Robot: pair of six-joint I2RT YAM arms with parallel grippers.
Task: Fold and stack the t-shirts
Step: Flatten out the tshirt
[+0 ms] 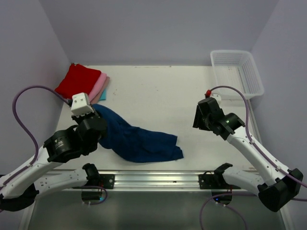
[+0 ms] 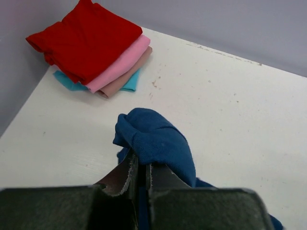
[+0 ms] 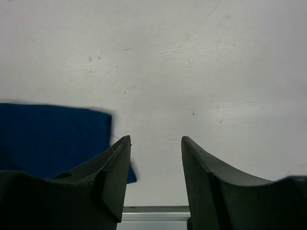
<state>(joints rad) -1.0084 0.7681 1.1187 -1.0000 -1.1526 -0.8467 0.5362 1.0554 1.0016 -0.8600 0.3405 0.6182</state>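
The navy blue t-shirt [image 1: 139, 141] lies crumpled on the table near the front left, one end lifted. My left gripper [image 1: 98, 115] is shut on that lifted end, and the cloth bunches over its fingertips in the left wrist view [image 2: 156, 139]. The chest print is hidden. A folded stack with the red t-shirt [image 1: 76, 80] on top, then pink [image 1: 100, 86], a beige layer and teal [image 1: 102, 94], sits at the back left; it also shows in the left wrist view [image 2: 88, 40]. My right gripper [image 1: 200, 120] is open and empty above bare table, right of the navy shirt's edge [image 3: 53, 136].
A white plastic mesh basket [image 1: 237, 72] stands at the back right corner. A metal rail [image 1: 153, 179] runs along the table's front edge between the arm bases. Walls close in the table on the left, back and right.
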